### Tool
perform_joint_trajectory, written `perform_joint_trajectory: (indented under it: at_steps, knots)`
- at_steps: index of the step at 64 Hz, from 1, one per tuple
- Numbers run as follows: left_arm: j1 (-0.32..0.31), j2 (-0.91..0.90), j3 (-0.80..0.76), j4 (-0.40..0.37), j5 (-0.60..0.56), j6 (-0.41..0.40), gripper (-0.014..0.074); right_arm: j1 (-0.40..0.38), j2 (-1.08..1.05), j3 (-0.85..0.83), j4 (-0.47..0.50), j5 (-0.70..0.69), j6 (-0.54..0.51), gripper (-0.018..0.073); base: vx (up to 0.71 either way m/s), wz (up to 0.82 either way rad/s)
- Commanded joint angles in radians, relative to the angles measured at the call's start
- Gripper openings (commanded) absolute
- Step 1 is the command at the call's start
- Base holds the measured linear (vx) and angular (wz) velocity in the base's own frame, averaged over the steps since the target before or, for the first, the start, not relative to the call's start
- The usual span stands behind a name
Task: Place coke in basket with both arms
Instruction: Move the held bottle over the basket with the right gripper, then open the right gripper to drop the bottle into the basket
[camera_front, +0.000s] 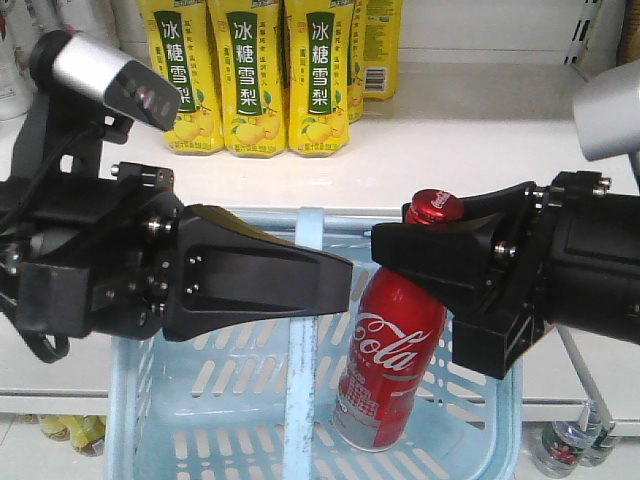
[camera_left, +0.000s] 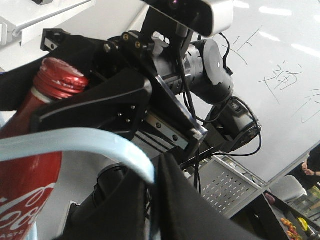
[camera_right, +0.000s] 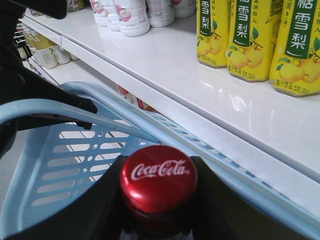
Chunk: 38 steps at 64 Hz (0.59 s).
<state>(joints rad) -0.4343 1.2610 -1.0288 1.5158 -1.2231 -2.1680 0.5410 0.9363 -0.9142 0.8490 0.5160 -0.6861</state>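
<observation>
Coke (camera_front: 390, 350) leans inside basket (camera_front: 125, 400), base on its floor | right gripper (camera_front: 400, 245) fingers clamp its neck below the red cap (camera_front: 435, 205) | left gripper (camera_front: 335, 285) fingers appear closed on basket handle (camera_front: 300, 380) | risk: let go while tilted, bottle may topple within basket; a slipping handle grip would tip basket and spill it.

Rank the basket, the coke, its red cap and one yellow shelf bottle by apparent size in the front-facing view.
1. basket
2. coke
3. yellow bottle: cropped at the top and farther back, so its place below the coke is unsure
4. red cap
</observation>
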Motion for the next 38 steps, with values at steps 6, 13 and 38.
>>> perform_joint_trajectory:
  at_steps: [6,13,38]
  knots:
    - [-0.004,-0.033,-0.027,-0.104,-0.099,0.005,-0.0006,-0.001,-0.014,-0.037,0.042,-0.067,-0.008,0.0441,0.00,0.00]
    - [-0.004,-0.033,-0.027,-0.104,-0.099,0.005,-0.0006,-0.001,-0.014,-0.037,0.042,-0.082,-0.008,0.0516,0.00,0.00]
    - [-0.004,-0.033,-0.027,-0.105,-0.099,0.005,-0.0006,-0.002,-0.176,-0.037,-0.127,-0.125,0.071,0.0131,0.00,0.00]
